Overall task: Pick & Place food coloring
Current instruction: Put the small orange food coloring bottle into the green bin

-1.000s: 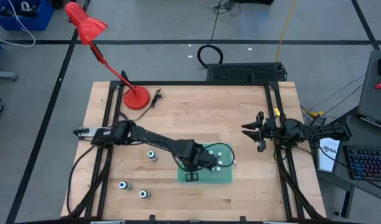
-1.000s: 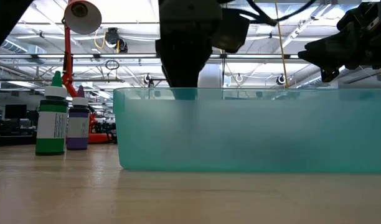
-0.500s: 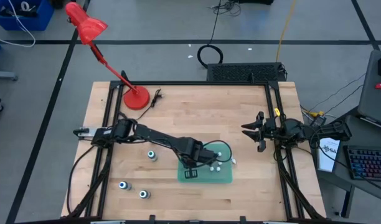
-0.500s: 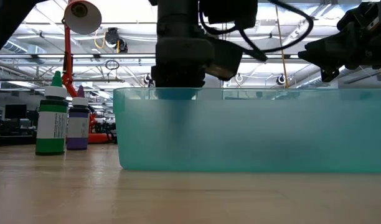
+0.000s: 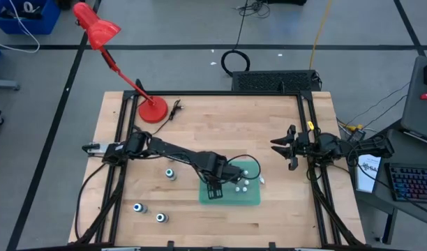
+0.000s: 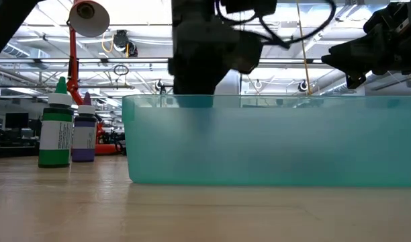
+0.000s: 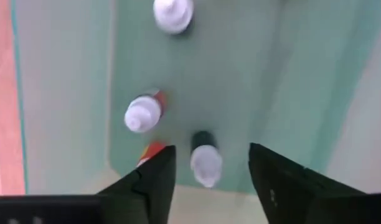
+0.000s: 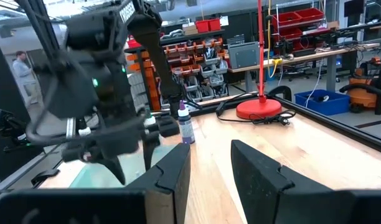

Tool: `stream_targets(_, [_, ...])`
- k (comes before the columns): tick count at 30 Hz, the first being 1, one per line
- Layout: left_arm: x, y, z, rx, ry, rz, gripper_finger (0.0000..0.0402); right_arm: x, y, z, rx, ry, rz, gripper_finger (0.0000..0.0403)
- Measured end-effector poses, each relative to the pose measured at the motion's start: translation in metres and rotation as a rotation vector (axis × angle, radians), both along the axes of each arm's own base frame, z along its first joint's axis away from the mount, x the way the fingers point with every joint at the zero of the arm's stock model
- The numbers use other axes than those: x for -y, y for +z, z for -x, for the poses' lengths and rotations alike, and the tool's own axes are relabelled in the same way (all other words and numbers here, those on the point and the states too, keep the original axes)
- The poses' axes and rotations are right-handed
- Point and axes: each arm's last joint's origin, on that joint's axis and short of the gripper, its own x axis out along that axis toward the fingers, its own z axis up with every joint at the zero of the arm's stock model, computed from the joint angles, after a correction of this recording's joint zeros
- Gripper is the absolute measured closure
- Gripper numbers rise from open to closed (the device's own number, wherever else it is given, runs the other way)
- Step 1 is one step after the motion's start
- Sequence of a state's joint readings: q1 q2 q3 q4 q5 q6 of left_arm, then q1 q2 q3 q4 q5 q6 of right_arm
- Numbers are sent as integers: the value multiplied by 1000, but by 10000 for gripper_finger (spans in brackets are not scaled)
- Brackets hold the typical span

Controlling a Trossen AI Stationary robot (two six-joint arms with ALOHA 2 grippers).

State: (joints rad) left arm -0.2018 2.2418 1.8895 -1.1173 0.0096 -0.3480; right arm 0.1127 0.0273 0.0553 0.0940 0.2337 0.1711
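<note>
**Inspector A:** Surface condition?

**Inspector B:** Light wood desk (image 5: pixel 220 132) inside a black frame. A teal tray (image 5: pixel 252 199) sits at the near middle. A red lamp (image 5: pixel 102 31) stands on its round base at the far left corner, its cable lying beside it.

**A:** Location of the food coloring?

**B:** Split. Several small white-capped bottles (image 5: pixel 243 183) stand inside the tray; the left wrist view shows four of them (image 7: pixel 142 114) on the tray floor. Three more bottles (image 5: pixel 170 173) stand on the bare wood left of the tray, well apart from it. The low view shows a green bottle (image 6: pixel 56 128) and a purple bottle (image 6: pixel 84 134) side by side, upright.

**A:** Arms?

**B:** The left gripper (image 5: pixel 215 192) hangs over the tray's left part, fingers spread and empty, with one bottle on the tray floor between them. The right gripper (image 5: pixel 282 148) waits at the desk's right edge, fingers apart, holding nothing.

**A:** The room?

**B:** Grey floor with dark tape lines, a blue bin (image 5: pixel 25 17) at far left, a keyboard (image 5: pixel 414 185) and cables at right. The right wrist view shows shelving with red bins and a person (image 8: pixel 21 70) standing far off
</note>
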Motion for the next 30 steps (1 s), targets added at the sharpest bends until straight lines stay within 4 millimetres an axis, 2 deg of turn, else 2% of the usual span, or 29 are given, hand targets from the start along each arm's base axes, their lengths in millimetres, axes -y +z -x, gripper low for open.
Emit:
stream_targets(4, [1,20,-3,49,-10,16,168,0,0,0,0,0,0,298])
stream_targets(6, [4,38,1,100,-36,-23,160,0,0,0,-4,4,-5,298])
stream_targets(8, [9,57,6,177,-50,-110,153,-2,-2,1,-45,64,-133,298])
stream_targets(11, [21,81,23,288,-32,-290,147,-6,9,3,-7,224,-299,298])
stream_targets(14, [33,106,41,416,0,-418,145,-9,13,3,16,337,-349,298])
stream_targets(16, [38,119,54,485,7,-451,145,-9,14,3,21,348,-355,298])
stream_targets(19, [39,128,69,570,-33,-443,144,-9,15,3,40,340,-341,298])
stream_targets(22, [35,127,82,672,-102,-367,144,-9,15,3,31,341,-340,298])
stream_targets(30, [-8,116,119,959,-202,-227,144,-8,17,4,63,315,-334,298])
